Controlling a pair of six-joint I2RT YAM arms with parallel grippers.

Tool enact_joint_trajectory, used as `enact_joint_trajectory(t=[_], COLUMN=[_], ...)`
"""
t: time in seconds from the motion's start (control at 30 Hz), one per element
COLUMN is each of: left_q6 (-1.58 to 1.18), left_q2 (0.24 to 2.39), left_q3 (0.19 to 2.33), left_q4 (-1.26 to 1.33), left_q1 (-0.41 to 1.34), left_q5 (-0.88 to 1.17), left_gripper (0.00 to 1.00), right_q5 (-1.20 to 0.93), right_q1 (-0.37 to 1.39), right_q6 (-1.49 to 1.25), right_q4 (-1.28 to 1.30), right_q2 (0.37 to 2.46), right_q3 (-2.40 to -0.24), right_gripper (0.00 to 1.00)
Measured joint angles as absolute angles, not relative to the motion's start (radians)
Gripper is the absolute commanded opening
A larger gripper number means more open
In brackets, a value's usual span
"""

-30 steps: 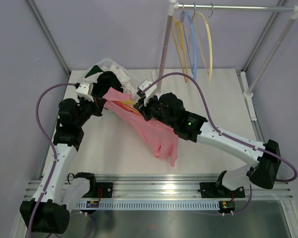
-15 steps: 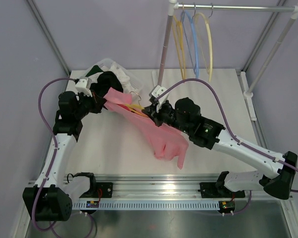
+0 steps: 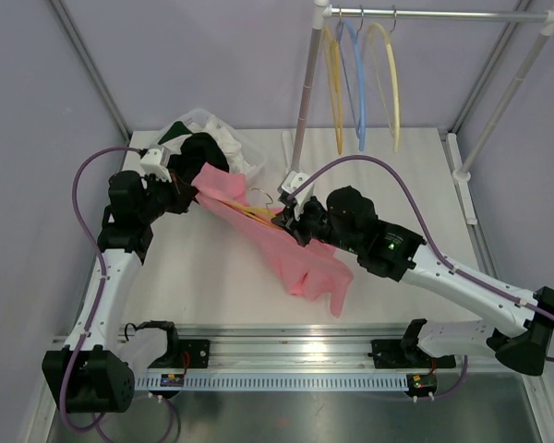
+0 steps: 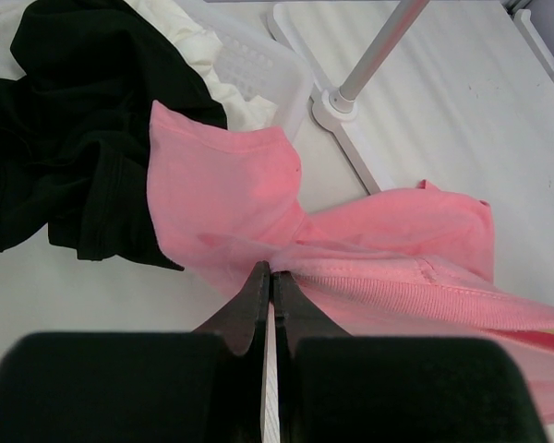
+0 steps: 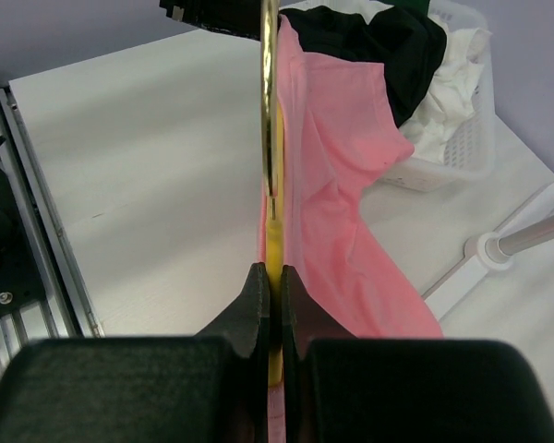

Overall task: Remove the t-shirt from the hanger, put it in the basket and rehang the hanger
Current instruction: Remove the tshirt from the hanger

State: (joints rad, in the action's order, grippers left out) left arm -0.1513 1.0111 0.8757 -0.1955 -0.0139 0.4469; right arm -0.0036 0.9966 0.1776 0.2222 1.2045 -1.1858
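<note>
A pink t-shirt (image 3: 300, 254) hangs stretched between my two grippers above the table, on a yellow hanger (image 3: 258, 213) with a metal hook. My left gripper (image 3: 190, 194) is shut on the shirt's collar edge; the left wrist view shows its tips (image 4: 271, 275) pinching the pink fabric (image 4: 379, 249). My right gripper (image 3: 289, 220) is shut on the yellow hanger; the right wrist view shows its tips (image 5: 270, 275) clamped on the hanger bar (image 5: 270, 129), with the pink shirt (image 5: 332, 185) draped beside it.
A white basket (image 3: 223, 148) of black and white clothes stands at the back left. A clothes rack (image 3: 307, 88) at the back holds yellow and blue hangers (image 3: 362, 78). Its base foot (image 4: 337, 101) sits near the basket.
The right arm has drawn the hanger and shirt to the right and slightly toward the front. The left gripper has barely moved and holds the collar still.
</note>
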Motion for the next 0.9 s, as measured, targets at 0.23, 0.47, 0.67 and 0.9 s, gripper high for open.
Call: enact_joint_trajectory(t=[0.23, 0.47, 0.67, 0.9], left_q6=[-0.154, -0.121, -0.099, -0.052], left_q2=[1.014, 0.971, 0.929, 0.767], left_q3=[0.883, 0.878, 0.863, 0.734], left_q4=[-0.193, -0.166, -0.128, -0.026], left_q1=[-0.015, -0.041, -0.049, -0.048], left_q5=[0.489, 0.508, 0.558, 0.763], left_gripper=[0.09, 0.62, 0.88, 0.99], right_q5=[0.029, 0.095, 0.084, 0.059], right_q1=[0.997, 0.997, 0.997, 0.997], right_q6=[0.184, 0.185, 0.184, 0.172], right_q4=[0.232, 0.237, 0.233, 0.234], right_q2=[1.155, 1.164, 1.161, 1.163], right_q3=[-1.17, -1.17, -1.167, -1.167], right_gripper=[0.0, 0.0, 0.0, 0.0])
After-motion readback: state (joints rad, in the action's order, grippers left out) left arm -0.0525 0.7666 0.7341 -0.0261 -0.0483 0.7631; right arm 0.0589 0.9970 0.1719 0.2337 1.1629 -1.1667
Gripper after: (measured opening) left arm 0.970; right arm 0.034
